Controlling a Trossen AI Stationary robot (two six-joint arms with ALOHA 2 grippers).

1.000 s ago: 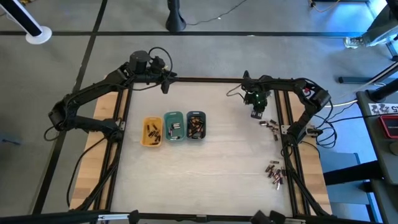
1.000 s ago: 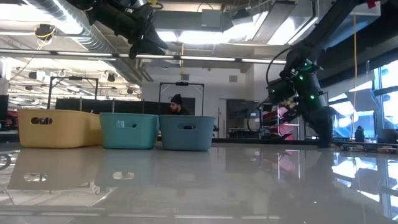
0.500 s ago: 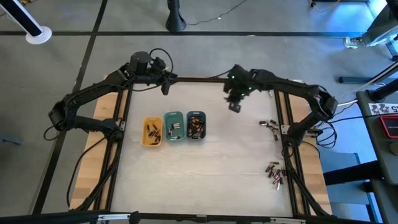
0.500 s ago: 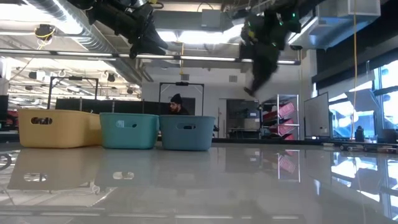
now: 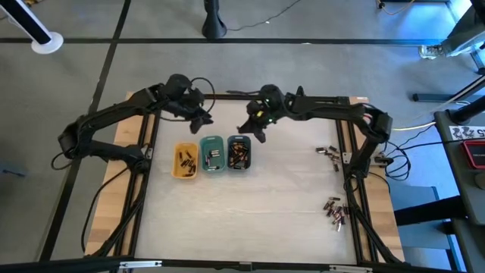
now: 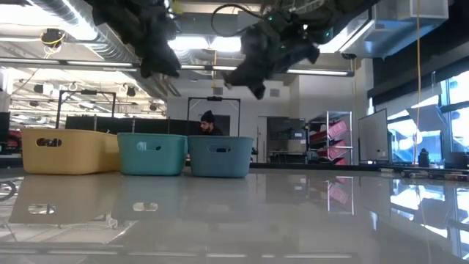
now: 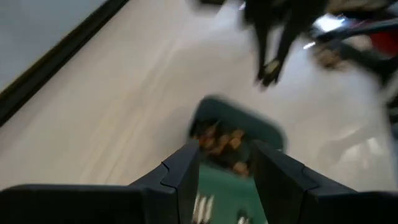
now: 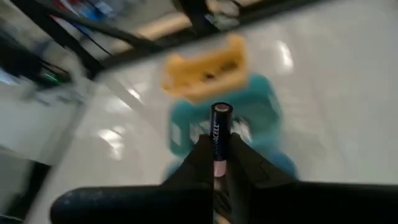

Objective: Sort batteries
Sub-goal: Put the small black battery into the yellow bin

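Three small trays stand in a row in the far left part of the table: yellow, green and grey-blue, each holding batteries. My right gripper hovers over the far edge of the grey-blue tray, shut on one dark battery. My left gripper hangs open above the far side of the green tray, nothing between its fingers. Loose batteries lie on the table by the right edge, with another cluster nearer the front. My right gripper pinches the battery's rear part between its two fingers. The battery lies along the fingers, and its free end sticks out past the fingertips. The fingers slant downward toward the table's left. The battery is lifted clear, above the trays.
The two grippers hang close together over the trays' far side. A dark frame runs around the table. In the low view a person shows in the room behind the trays.
My right gripper has swung up from the table's right side and across toward the left, tipping from pointing down to a shallow slant, and now hangs over the grey-blue tray. My left gripper has tipped downward and come a little toward the trays.
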